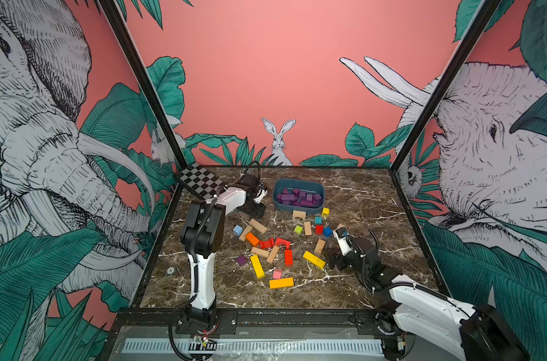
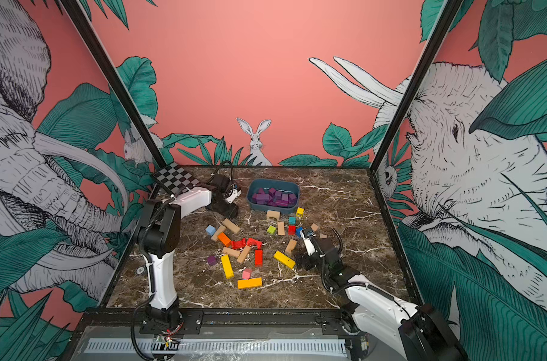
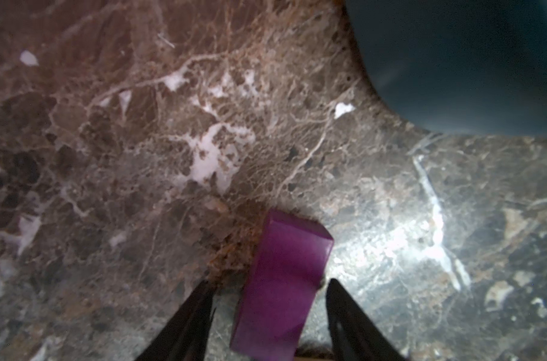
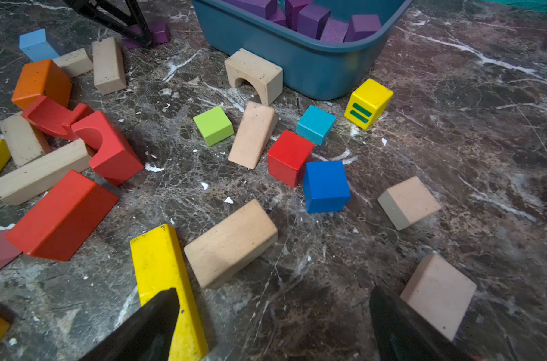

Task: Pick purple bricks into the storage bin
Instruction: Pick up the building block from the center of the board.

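A purple brick [image 3: 281, 287] lies on the marble table beside the storage bin [image 3: 453, 62]. My left gripper [image 3: 269, 282] straddles it, open: one finger is almost touching the brick and a gap shows at the other. The right wrist view shows this same brick [image 4: 159, 31] under the left fingers [image 4: 134, 25]. Both top views show the dark blue bin [image 1: 297, 208] [image 2: 272, 208] holding several purple bricks [image 1: 297, 197] [image 2: 273, 197]. A lone purple cube [image 1: 241, 260] [image 2: 212, 260] sits at the front left of the pile. My right gripper [image 4: 272, 292] [image 1: 334, 262] is open among the scattered blocks.
Mixed blocks litter the table's middle: a yellow bar [image 4: 162, 281] and a tan block [image 4: 231, 243] near my right gripper, red arches [image 4: 103, 147], and coloured cubes [image 4: 325, 187]. A pink block [image 1: 277, 273] lies near the front. A checkerboard slab [image 1: 200, 184] leans at the back left.
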